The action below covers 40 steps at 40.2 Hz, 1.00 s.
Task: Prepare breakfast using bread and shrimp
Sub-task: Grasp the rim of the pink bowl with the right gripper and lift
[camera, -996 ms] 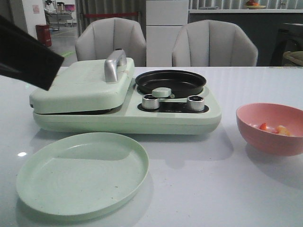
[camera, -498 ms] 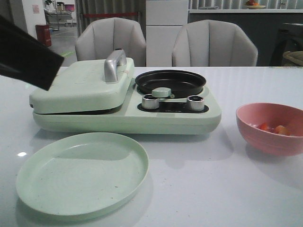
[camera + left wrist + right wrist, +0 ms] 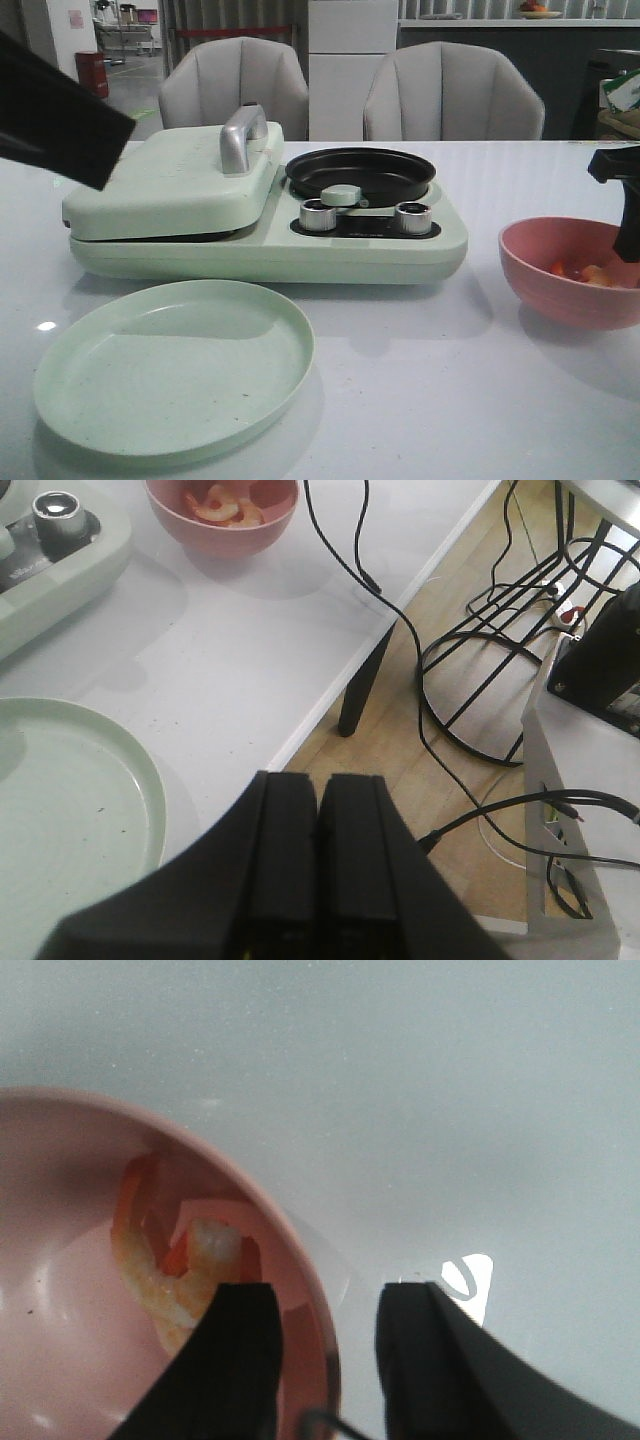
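On the white table (image 3: 420,400), at 9 to 12 o'clock: one pale green breakfast-maker appliance (image 3: 265,215), its flat grill lid with a silver handle (image 3: 243,135) lying shut, and a round black pan (image 3: 361,172) seated at the appliance's right end above two silver knobs (image 3: 366,215).

At 7 o'clock, near the front edge: one round pale green plate (image 3: 172,366), nothing on it.

At 3 o'clock: one pink rounded bowl (image 3: 572,272) holding the small orange-pink and whitish shrimp pieces (image 3: 582,270) (seen curled against the inner wall in the right wrist view (image 3: 175,1260)).

Right gripper (image 3: 325,1345) (image 3: 625,205): black, jaws parted and straddling the bowl's rim, one finger inside beside the shrimp, the other outside over the table; nothing is grasped. In the front view it shows at the right edge over the bowl.

Left gripper (image 3: 318,870): black, fingers pressed together with nothing between them, held above the table's front edge.

No bread is visible in any view.
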{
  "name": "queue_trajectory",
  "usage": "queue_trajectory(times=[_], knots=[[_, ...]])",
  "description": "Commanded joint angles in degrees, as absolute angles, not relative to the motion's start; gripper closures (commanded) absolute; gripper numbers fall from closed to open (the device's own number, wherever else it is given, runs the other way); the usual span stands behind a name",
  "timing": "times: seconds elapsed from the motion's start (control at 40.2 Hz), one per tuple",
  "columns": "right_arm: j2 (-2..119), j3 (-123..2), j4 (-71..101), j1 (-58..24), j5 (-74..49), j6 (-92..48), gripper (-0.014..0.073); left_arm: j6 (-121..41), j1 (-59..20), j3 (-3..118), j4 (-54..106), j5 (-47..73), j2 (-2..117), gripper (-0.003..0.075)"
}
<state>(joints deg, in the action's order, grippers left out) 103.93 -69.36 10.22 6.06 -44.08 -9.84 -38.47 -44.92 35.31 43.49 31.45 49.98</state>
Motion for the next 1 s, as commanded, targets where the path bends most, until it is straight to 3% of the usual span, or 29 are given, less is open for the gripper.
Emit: queue_trajectory(times=[0.0, 0.249, 0.498, 0.747, 0.971], knots=[[101.6, -71.3, 10.8, 6.0, -42.5, -11.1, 0.0339, -38.5, -45.3, 37.1, 45.3, 28.8, 49.2, 0.0622], [101.6, -71.3, 10.8, 6.0, -42.3, -12.2, 0.0353, -38.5, -45.3, 37.1, 45.3, 28.8, 49.2, 0.0622], [101.6, -71.3, 10.8, 6.0, -42.5, -12.2, 0.0557, -38.5, -45.3, 37.1, 45.3, 28.8, 49.2, 0.0622], [98.8, -72.6, 10.1, 5.3, -41.8, -12.4, 0.0559, -38.5, -45.3, 37.1, 45.3, 28.8, 49.2, 0.0622], [92.1, -81.5, 0.0, -3.3, -41.8, -12.5, 0.0559, -38.5, -45.3, 37.1, 45.3, 28.8, 49.2, 0.0622]])
